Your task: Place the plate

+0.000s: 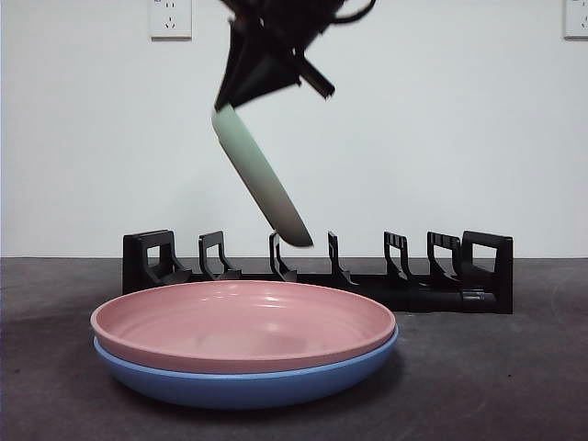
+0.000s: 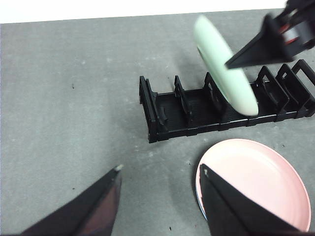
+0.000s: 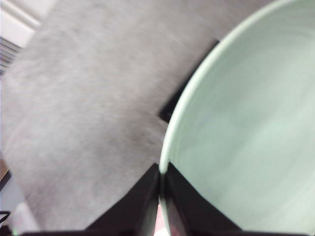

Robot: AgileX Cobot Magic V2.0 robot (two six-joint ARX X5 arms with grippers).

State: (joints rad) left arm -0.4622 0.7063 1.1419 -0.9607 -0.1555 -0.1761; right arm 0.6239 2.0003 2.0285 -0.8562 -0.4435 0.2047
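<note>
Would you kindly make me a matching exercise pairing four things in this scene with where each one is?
1. green plate
2. pink plate
3. blue plate
4. rack

A. under another plate, on the table
B. held tilted above the rack by the right gripper
C. behind the stacked plates
D. stacked on another plate

Pairs: 1-B, 2-D, 3-A, 4-C

1. The black plate rack [image 1: 322, 276] stands across the tabletop [image 2: 74, 98] as a row of upright dividers with bare slots between them.
2. Above the rack's middle slots a tilted mint-green plate [image 1: 262, 175] hangs from the right pincer [image 1: 241, 99], blocking descent there.
3. In front of the rack, a pink plate [image 1: 243, 323] stacked on a blue plate [image 1: 243, 386] fills the near tabletop.
4. Beside the rack's end nearest the left pincer [image 2: 160, 169], the tabletop lies bare.
</note>
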